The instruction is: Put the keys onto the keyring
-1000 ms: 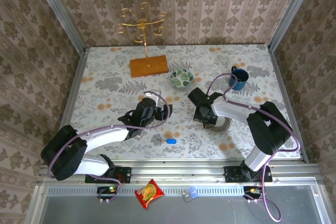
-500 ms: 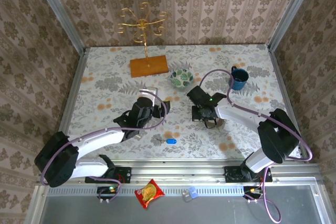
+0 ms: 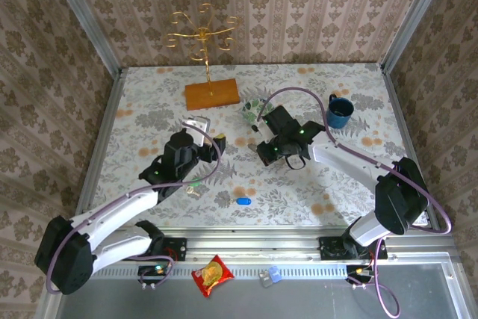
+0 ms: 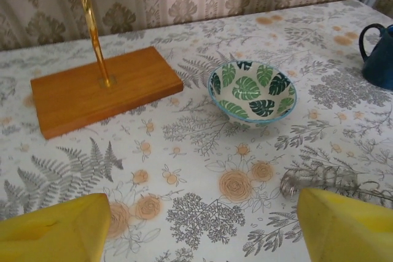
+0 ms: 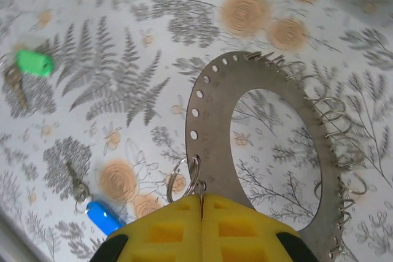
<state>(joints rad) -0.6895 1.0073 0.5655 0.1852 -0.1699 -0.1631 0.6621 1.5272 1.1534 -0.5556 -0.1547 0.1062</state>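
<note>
Grey-brown metal, the keyring [image 5: 215, 108] is a wide flat band with small holes along one side and wire loops along the other. The right gripper [image 5: 202, 213] has its yellow fingers pressed together on the ring's near edge. Both keys lie loose on the flowered table [image 5: 123, 90], apart from the ring. In the right wrist view the green-headed key [image 5: 34, 62] is at the far left and the blue-headed key [image 5: 101, 216] is near the fingers. The left gripper [image 4: 202, 213] is spread wide with nothing between its fingers, facing a leaf-patterned bowl [image 4: 252, 93] and a wooden base [image 4: 101, 87].
</note>
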